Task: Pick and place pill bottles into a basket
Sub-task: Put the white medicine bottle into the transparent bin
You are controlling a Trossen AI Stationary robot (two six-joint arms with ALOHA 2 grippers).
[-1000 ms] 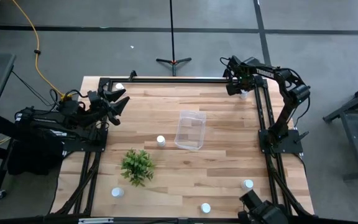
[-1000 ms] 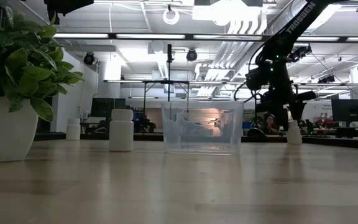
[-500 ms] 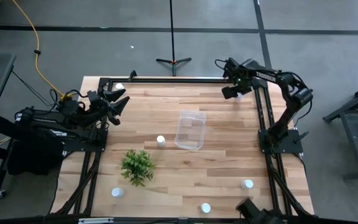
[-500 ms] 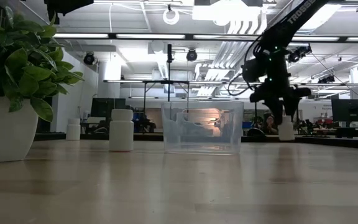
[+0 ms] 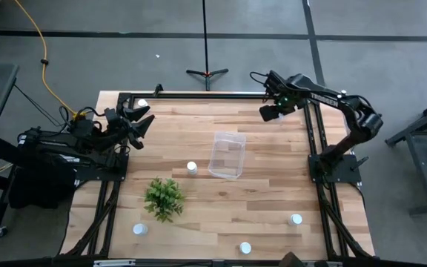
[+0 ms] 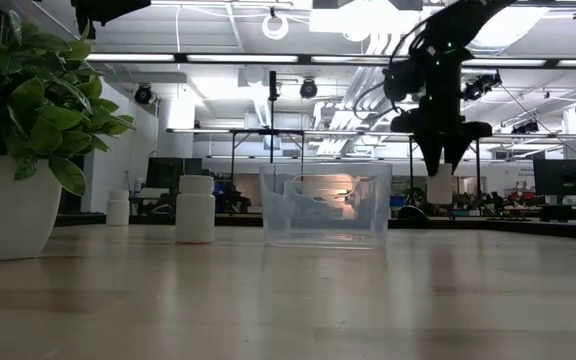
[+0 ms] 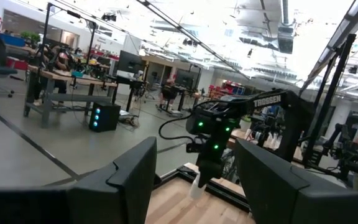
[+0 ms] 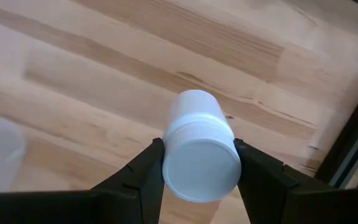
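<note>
High view: right gripper (image 5: 271, 113) carries pill bottle (image 8: 199, 146) near table's (image 5: 265, 193) far edge.

The right gripper (image 5: 271, 113) has lifted a pill bottle (image 8: 199, 146) off the table (image 5: 265, 193) near the far right corner. In the low view the bottle (image 6: 439, 186) now hangs clear of the tabletop, carried inward from the right edge toward the basket (image 5: 227, 155).
</note>
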